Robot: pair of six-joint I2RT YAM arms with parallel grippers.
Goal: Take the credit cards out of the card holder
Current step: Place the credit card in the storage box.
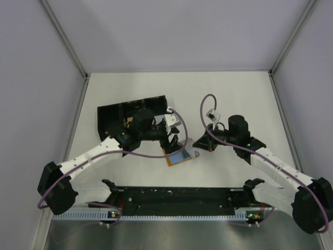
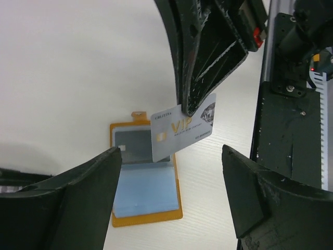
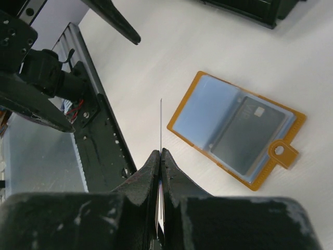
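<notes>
One card was gripped in the closed right pincer. The holder, a dark card inside, lay open on the surface beneath the open left pincer, the nearer one, its long axis crosswise to the jaws.

Orange-tan card holder lying open, dark card inside, whitish VIP card held aloft

A white bench sits inside a booth of plain pale grey walls: a back wall and two side panels. Slim metal posts mark the rear corners. Light falls soft and even, with faint shadows.
</notes>
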